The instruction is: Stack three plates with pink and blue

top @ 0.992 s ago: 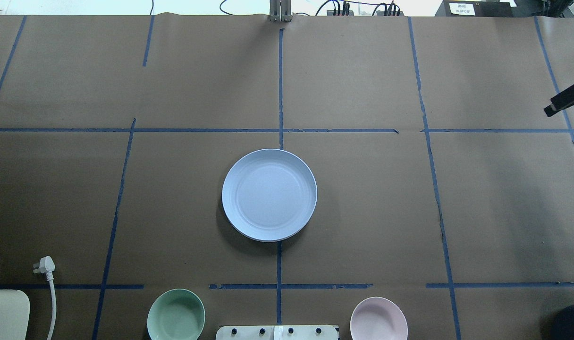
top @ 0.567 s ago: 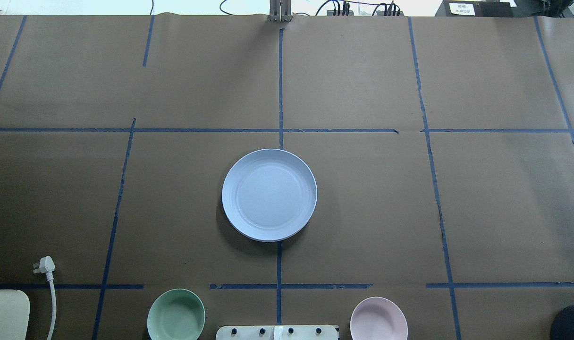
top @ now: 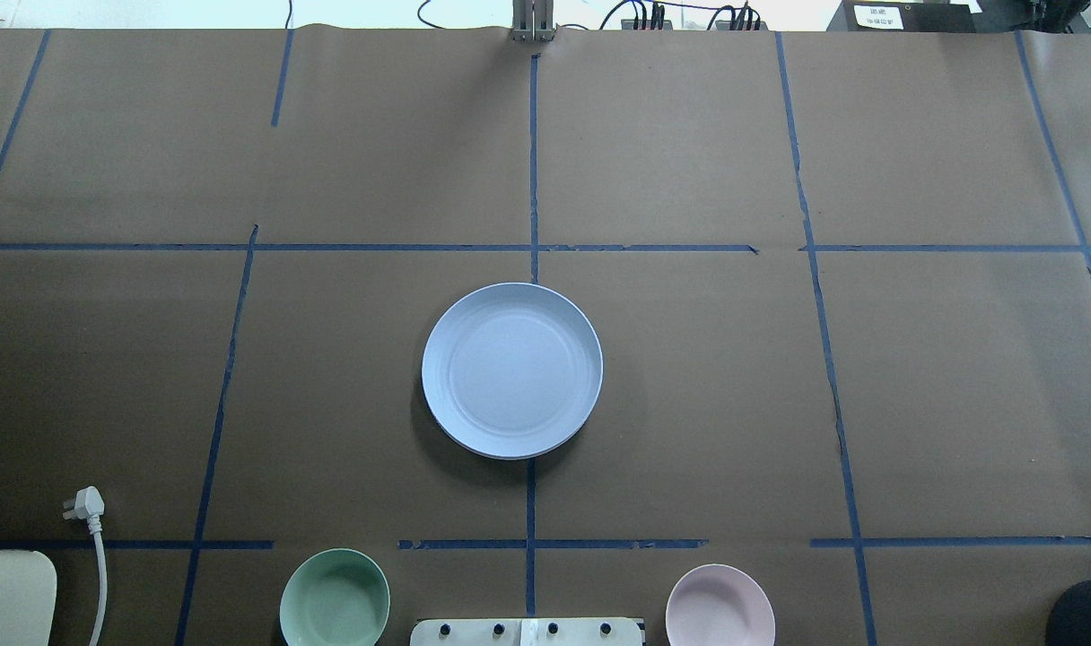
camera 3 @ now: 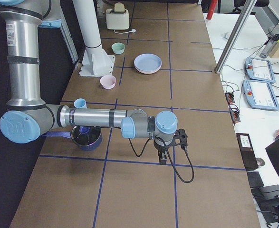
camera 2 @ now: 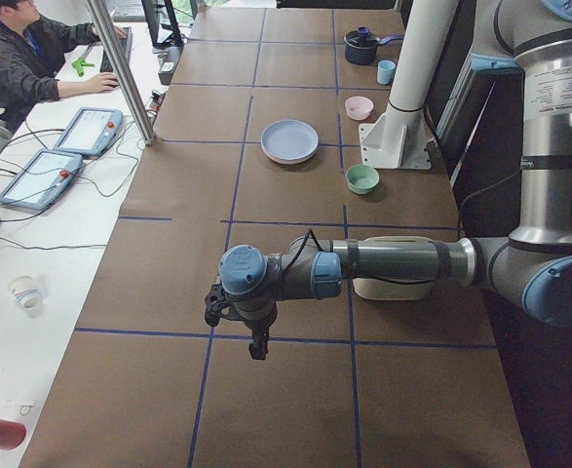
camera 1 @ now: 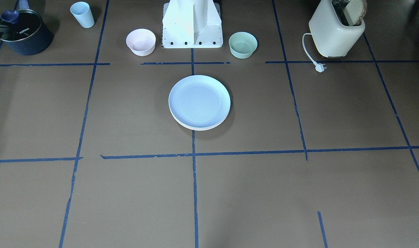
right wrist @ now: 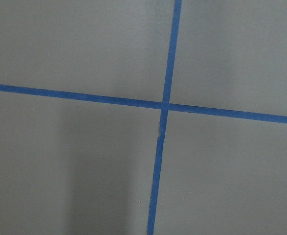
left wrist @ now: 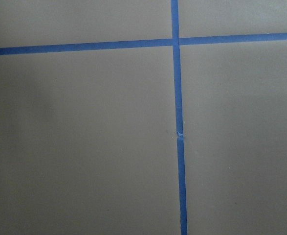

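The pale blue plate (top: 512,370) lies on top of a stack at the table's middle, also seen in the front view (camera 1: 199,100). A cream-white rim (camera 1: 200,128) shows under it; the pink plate is hidden from me in the stack. My left gripper (camera 2: 256,341) shows only in the exterior left view, far from the stack over bare paper. My right gripper (camera 3: 162,156) shows only in the exterior right view, also far from the stack. I cannot tell whether either is open or shut. Both wrist views show only brown paper and blue tape.
A green bowl (top: 335,597) and a small pink bowl (top: 720,603) flank the robot base (camera 1: 192,24). A pale blue cup (camera 1: 82,14) and a dark pot (camera 1: 21,31) stand on my right, a toaster (camera 1: 336,31) with plug (top: 85,502) on my left.
My right gripper, at the overhead view's right edge one second ago, has moved out of that view. The plate stack has not moved.
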